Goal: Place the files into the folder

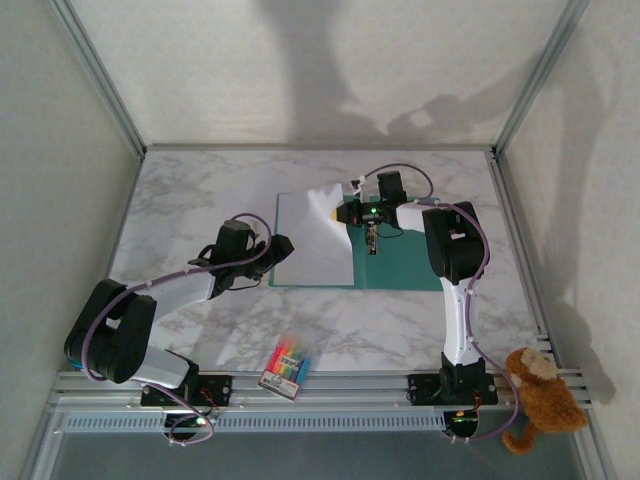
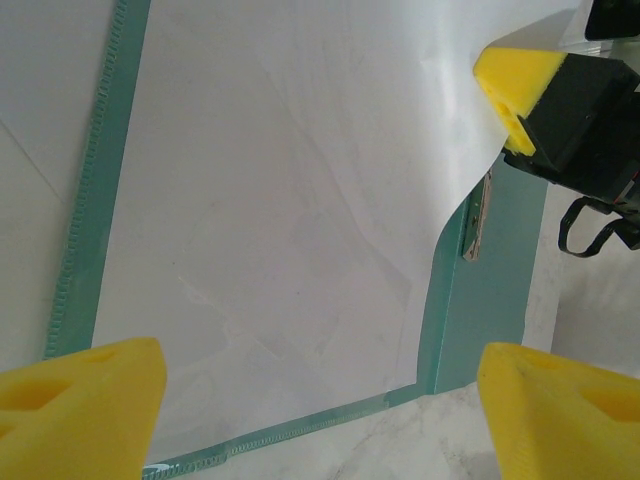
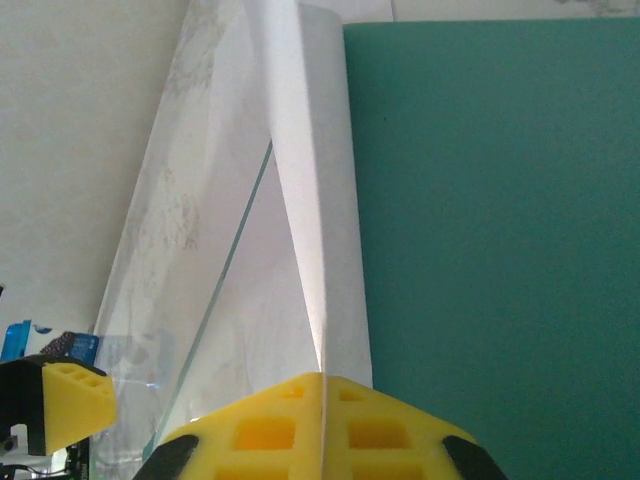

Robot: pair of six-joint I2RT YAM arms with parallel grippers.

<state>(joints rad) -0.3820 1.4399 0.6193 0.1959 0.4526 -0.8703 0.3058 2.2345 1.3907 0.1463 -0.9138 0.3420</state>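
Observation:
The teal folder (image 1: 405, 262) lies open on the marble table, its metal clip (image 2: 477, 222) along the spine. A white file sheet (image 1: 308, 238) covers its left cover, with the folder's edge (image 2: 90, 230) showing as a teal strip beside the sheet (image 2: 290, 190). My right gripper (image 1: 342, 210) is shut on the sheet's right edge near the spine, and the sheet (image 3: 315, 180) curls upward from its pads (image 3: 322, 400) beside the bare teal cover (image 3: 490, 200). My left gripper (image 1: 280, 250) hovers open over the sheet's near left part, nothing between its fingers (image 2: 318, 375).
A packet of coloured pens (image 1: 288, 364) lies near the table's front edge between the arm bases. A brown plush toy (image 1: 540, 398) sits at the front right corner. Metal frame posts and pale walls bound the table.

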